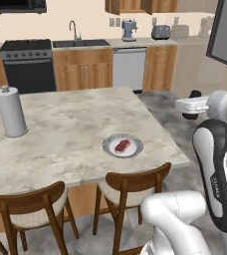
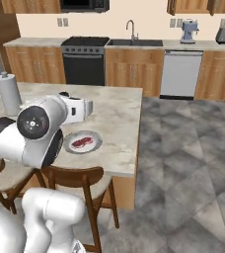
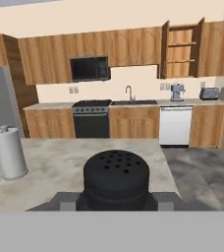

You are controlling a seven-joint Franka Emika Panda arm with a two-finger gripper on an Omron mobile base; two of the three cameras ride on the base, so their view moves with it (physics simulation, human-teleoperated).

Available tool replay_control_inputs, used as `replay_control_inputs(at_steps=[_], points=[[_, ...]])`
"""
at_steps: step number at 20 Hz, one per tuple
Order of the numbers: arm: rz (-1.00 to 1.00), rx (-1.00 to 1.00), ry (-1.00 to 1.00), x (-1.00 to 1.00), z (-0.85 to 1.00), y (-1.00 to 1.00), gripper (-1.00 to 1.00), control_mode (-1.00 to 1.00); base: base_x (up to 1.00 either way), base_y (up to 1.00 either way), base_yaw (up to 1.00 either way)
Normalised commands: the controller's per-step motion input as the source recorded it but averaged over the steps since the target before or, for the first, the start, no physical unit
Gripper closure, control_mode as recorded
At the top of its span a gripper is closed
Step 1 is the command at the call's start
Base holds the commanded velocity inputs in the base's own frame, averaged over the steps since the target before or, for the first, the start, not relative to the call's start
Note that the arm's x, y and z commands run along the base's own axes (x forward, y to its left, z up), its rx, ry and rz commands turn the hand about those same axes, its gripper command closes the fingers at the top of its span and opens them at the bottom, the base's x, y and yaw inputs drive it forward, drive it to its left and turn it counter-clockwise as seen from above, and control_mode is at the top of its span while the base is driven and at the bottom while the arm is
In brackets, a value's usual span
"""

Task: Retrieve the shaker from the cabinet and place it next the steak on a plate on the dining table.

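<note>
My gripper point(image 3: 115, 199) is shut on the shaker point(image 3: 116, 176), a black tapered cylinder whose holed top faces the hand camera. In the left base view the gripper point(image 1: 187, 105) hangs just off the right edge of the dining table point(image 1: 75, 119), to the right of and beyond the plate point(image 1: 135, 141). The reddish steak point(image 1: 122, 145) lies in the middle of that plate. From the right base view the steak point(image 2: 81, 143) and plate point(image 2: 95, 140) sit below the hand point(image 2: 80, 109). The cabinet point(image 3: 182, 49) stands open on the far wall, its shelves bare.
A tall paper-towel roll point(image 1: 10, 112) stands at the table's left. Two dark-wood chairs point(image 1: 130, 187) are tucked under the near edge. Stove point(image 1: 28, 64), sink point(image 1: 80, 42) and dishwasher point(image 1: 129, 67) line the far counter. Grey floor point(image 2: 183, 148) lies right of the table.
</note>
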Motion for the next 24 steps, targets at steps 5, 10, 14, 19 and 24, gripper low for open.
replay_control_inputs(at_steps=[5, 10, 14, 19, 24], points=[[0.5, -0.06, 0.0, 0.55, -0.89, -0.23, 1.0, -1.0, 0.0, 0.0, 0.0], [0.52, -0.09, 0.0, 0.49, -0.72, -0.33, 1.0, -1.0, 0.0, 0.0, 0.0], [0.48, -0.18, 0.01, 0.56, -0.43, -0.12, 1.0, -1.0, 0.0, 0.0, 0.0], [0.44, -0.13, 0.01, 0.66, -0.35, -0.14, 1.0, -1.0, 0.0, 0.0, 0.0], [0.28, -0.05, 0.03, 0.63, -0.21, -0.31, 1.0, -1.0, 0.0, 0.0, 0.0]])
